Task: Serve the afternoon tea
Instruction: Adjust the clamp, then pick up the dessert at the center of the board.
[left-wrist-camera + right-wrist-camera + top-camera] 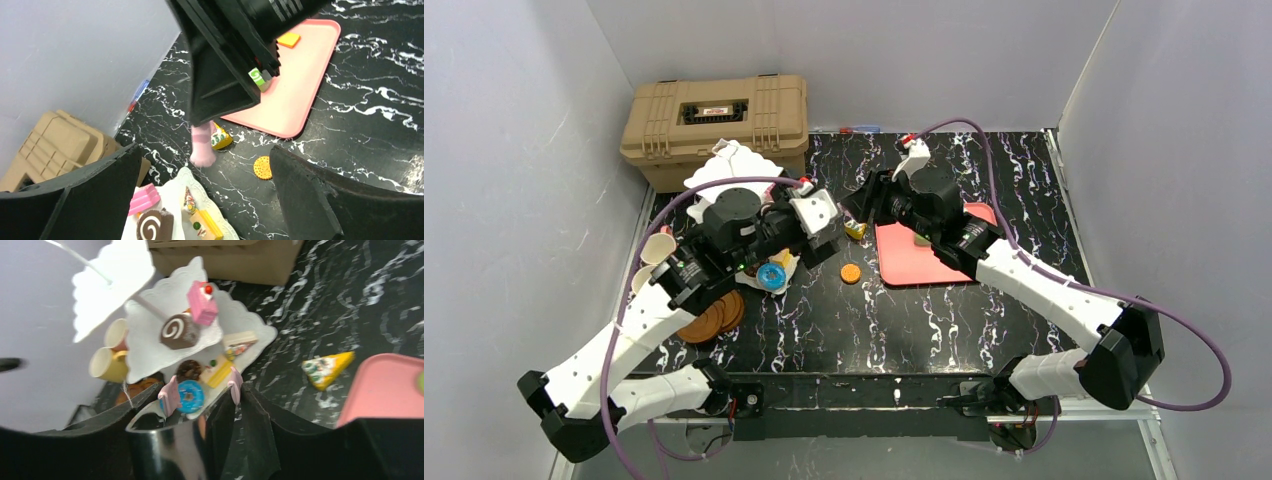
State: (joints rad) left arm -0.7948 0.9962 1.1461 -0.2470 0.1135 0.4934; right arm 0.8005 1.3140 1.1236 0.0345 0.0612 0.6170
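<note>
Beside the tiered stand (pixel 734 162), left hand (pixel 204 160) wide open, right hand (pixel 200 415) clasping pink-tipped tongs (pixel 162 437).

I saw a tan ribbed hard case (pixel 716 128) at the rear left, a flat pink tray (pixel 914 262) lying on the black marbled tabletop (pixel 924 330), and pink-tipped metal tongs (pixel 160 440) above it.

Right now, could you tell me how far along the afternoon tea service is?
Done: the tiered stand carries a chocolate roll, pink cake and blue donut. In hand: the right hand grips pink-tipped tongs; the left hand is open. Left: a yellow wedge and a biscuit lie on the table, several pieces on the pink tray.
</note>
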